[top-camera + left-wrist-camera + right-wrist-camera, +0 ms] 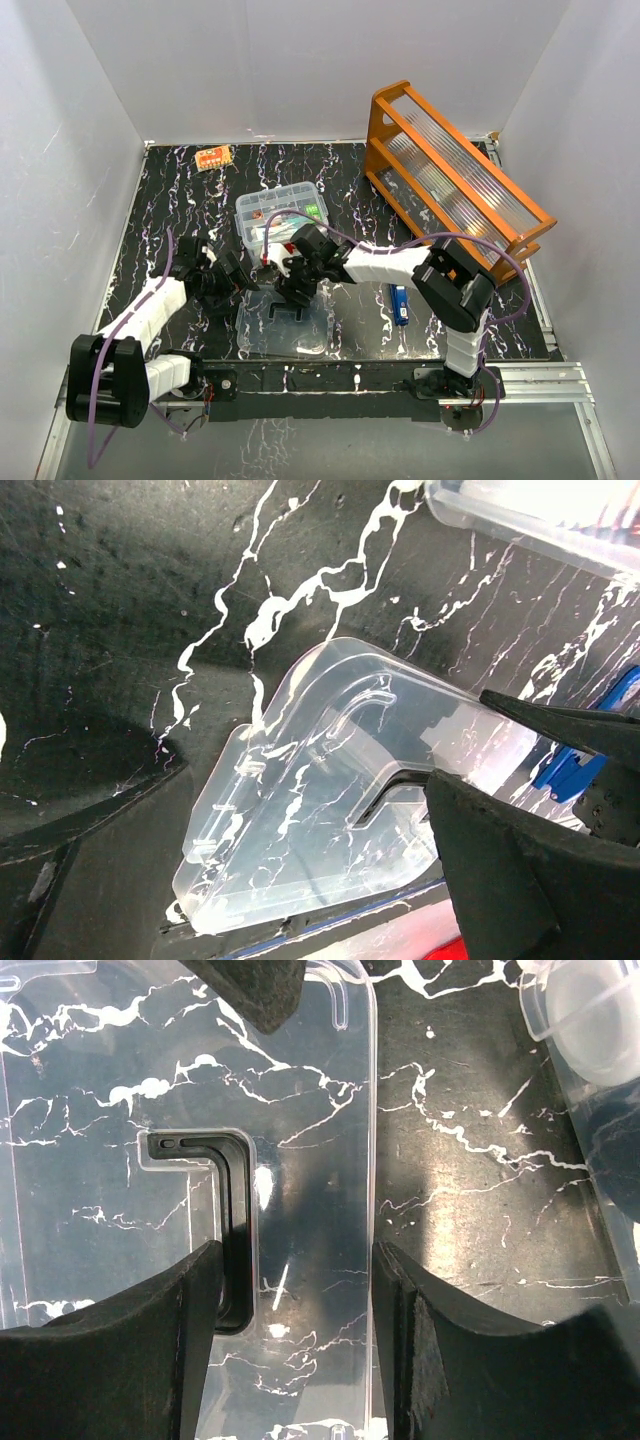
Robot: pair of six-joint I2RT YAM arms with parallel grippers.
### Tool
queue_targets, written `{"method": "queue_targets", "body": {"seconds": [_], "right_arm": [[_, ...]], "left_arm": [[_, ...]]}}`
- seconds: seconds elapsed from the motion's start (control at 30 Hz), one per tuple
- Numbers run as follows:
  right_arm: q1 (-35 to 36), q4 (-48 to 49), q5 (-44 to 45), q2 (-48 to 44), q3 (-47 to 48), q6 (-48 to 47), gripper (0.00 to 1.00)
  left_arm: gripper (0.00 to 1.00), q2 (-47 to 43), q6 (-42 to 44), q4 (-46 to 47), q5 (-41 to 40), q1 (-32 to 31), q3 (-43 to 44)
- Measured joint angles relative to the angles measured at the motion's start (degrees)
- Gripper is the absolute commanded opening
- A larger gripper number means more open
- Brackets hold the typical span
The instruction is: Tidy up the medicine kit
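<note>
The medicine kit's clear box (282,212) stands open in the middle of the table with small items inside. Its clear lid (283,322) with a dark handle (225,1190) lies flat in front of it. My right gripper (297,287) is closed on the lid (300,1100). Its fingers (110,1360) straddle the strip between the handle and the lid's back edge. My left gripper (234,275) is open at the lid's far left corner. In the left wrist view the lid (310,800) lies between its fingers (500,880).
A large orange wooden rack (450,175) with ribbed clear panels stands at the back right. A blue item (400,303) lies right of the lid. An orange packet (213,157) lies at the back left. White walls close in the table.
</note>
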Motion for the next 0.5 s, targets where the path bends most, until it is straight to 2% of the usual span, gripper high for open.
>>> {"method": "queue_targets", "body": {"seconds": [0.33, 0.4, 0.5], "right_arm": [[-1.81, -0.72, -2.03, -1.84, 0.0, -0.04, 0.3], [-2.03, -0.76, -2.56, -2.51, 0.0, 0.07, 0.37], [-2.16, -0.74, -2.67, -2.95, 0.0, 0.46, 0.53]], "left_arm": [[0.99, -3.56, -0.48, 0.13, 0.02, 0.0, -0.11], [0.99, -4.09, -0.68, 0.24, 0.02, 0.0, -0.31], [0.99, -4.5, -1.11, 0.5, -0.07, 0.0, -0.81]]}}
